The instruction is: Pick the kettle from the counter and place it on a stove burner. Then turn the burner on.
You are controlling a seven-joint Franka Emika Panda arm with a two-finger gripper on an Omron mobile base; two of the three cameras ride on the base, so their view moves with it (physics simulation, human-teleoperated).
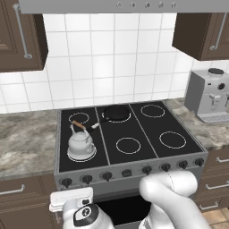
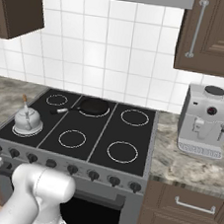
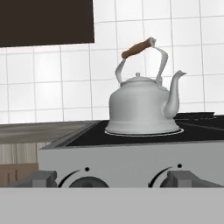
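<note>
No brand or writing can be read on anything. The kettle (image 1: 81, 144) sits upright on the stove burner (image 1: 82, 155) at the front left corner of the black cooktop (image 1: 134, 129), in front of the frying pan (image 1: 115, 113). The hand view shows its spout and 2 knobs (image 3: 85, 179) below the kettle. The gripper (image 3: 109, 181) faces the stove's front, its jaws wide apart, holding nothing.

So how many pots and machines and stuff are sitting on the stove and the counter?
Kettle: 1, on the front-left burner
Black frying pan: 1, on a back burner
Coffee machine: 1, on the counter
Total: 3
</note>
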